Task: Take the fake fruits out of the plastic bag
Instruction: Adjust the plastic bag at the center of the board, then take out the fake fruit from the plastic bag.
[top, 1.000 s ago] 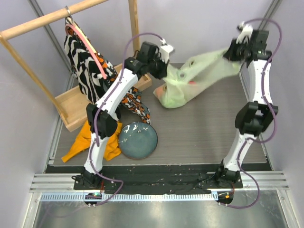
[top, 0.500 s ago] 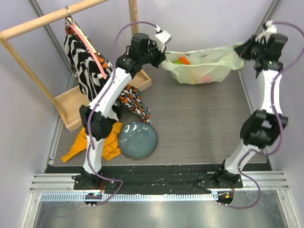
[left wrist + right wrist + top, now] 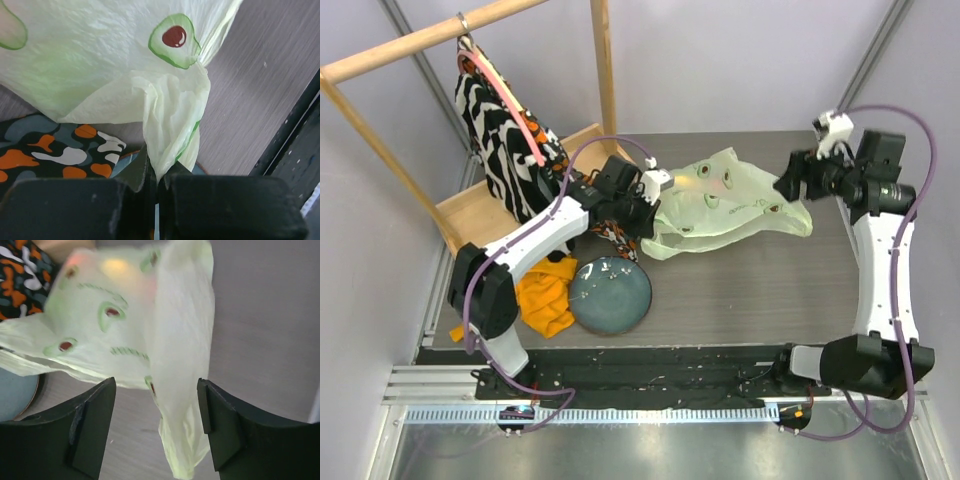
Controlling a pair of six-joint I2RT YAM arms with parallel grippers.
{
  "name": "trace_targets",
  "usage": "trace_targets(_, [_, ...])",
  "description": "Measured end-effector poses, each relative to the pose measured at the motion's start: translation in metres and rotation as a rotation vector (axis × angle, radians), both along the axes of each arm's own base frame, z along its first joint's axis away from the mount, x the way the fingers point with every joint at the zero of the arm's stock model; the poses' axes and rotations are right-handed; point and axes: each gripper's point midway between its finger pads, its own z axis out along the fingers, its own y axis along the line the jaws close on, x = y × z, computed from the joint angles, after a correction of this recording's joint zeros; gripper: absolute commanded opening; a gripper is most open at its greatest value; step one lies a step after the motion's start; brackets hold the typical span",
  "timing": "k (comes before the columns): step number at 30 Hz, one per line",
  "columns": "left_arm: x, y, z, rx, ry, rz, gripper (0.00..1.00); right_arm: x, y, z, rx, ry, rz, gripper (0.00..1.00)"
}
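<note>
Avocado-half motifs, green rings round brown stones, dotted the plastic bag (image 3: 730,200). The bag lay slumped on the tabletop (image 3: 750,290), between the 2 arms and beyond the grey-blue plate (image 3: 610,295).

Inside it, the fake fruits (image 3: 725,181) showed only as a pink glow and a yellow one through the thin film, too blurred to tell which was which.

The left tool (image 3: 156,172) was clamped tight on a twisted handle loop, right beside the orange camouflage cloth (image 3: 50,150).

The right tool (image 3: 155,390) stood wide. The bag's far end lay below its fingers (image 3: 95,415), and neither pad pinched it.

Big change from half a second earlier! Back then both tools held the bag stretched up near the back wall. Now the right one had let go, the left arm had dropped low, and the bag had come down flat.
</note>
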Motion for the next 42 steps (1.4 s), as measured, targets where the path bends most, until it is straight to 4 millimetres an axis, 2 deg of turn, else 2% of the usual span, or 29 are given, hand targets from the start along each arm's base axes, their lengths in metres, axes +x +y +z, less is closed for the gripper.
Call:
trace_targets(2, [0.004,-0.002,0.005,-0.023,0.01,0.053,0.0,0.005,0.027,0.061,-0.064,-0.147,0.115,0.72])
trace_targets(4, [0.009,-0.002,0.013,-0.045,0.01,0.113,0.0,-0.004,0.068,0.11,-0.109,-0.29,0.258,0.65])
trace_targets(5, [0.011,-0.002,0.018,-0.053,0.007,0.133,0.0,-0.011,0.083,0.12,-0.118,-0.327,0.31,0.54])
trace_targets(6, [0.014,-0.003,0.024,-0.065,0.0,0.16,0.0,-0.024,0.105,0.125,-0.123,-0.355,0.386,0.49])
trace_targets(7, [0.018,-0.003,0.032,-0.079,-0.01,0.184,0.0,-0.032,0.118,0.121,-0.126,-0.352,0.438,0.45])
trace_targets(8, [0.021,-0.004,0.041,-0.094,-0.022,0.205,0.0,-0.042,0.132,0.11,-0.122,-0.326,0.494,0.37])
trace_targets(10, [0.025,-0.005,0.057,-0.128,-0.042,0.235,0.0,-0.055,0.147,0.085,-0.122,-0.259,0.568,0.31])
trace_targets(12, [0.027,-0.004,0.068,-0.15,-0.056,0.254,0.0,-0.055,0.155,0.054,-0.126,-0.172,0.603,0.28])
trace_targets(16, [0.024,0.0,0.084,-0.179,-0.074,0.28,0.0,-0.042,0.167,-0.02,-0.14,0.04,0.643,0.22])
trace_targets(19, [0.024,0.003,0.09,-0.19,-0.081,0.296,0.0,-0.035,0.174,-0.051,-0.158,0.128,0.663,0.19])
trace_targets(24, [0.025,0.008,0.093,-0.198,-0.078,0.314,0.0,-0.029,0.183,-0.063,-0.193,0.139,0.687,0.16])
trace_targets(31, [0.016,0.017,0.081,-0.184,-0.057,0.317,0.0,0.002,0.194,-0.066,-0.197,0.125,0.681,0.13])
trace_targets(38, [0.012,0.018,0.07,-0.17,-0.035,0.306,0.0,0.013,0.187,-0.076,-0.244,0.138,0.643,0.07])
trace_targets(42, [0.006,0.023,0.063,-0.154,-0.031,0.297,0.0,0.038,0.181,-0.102,-0.297,0.167,0.56,0.07])
